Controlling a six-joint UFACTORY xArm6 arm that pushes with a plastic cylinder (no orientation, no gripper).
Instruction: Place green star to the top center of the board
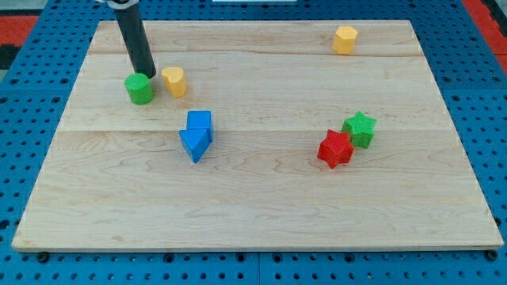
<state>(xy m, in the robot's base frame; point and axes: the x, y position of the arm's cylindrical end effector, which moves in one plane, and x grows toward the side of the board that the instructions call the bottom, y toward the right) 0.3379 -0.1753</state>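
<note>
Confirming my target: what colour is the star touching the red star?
Green star, clearest in the camera view, right of centre.

The bench [261, 198] is pale wood with a fine grain, planks joined edge to edge, and a smooth matt finish. The perforated sheet [24, 119] beneath it is blue with rows of holes. The rod [135, 39] is dark and faintly glossy. The green star [360, 128] and red star [336, 148] look like matt plastic with ridged sides.

The rod [133, 36] runs off the view's top edge.
</note>
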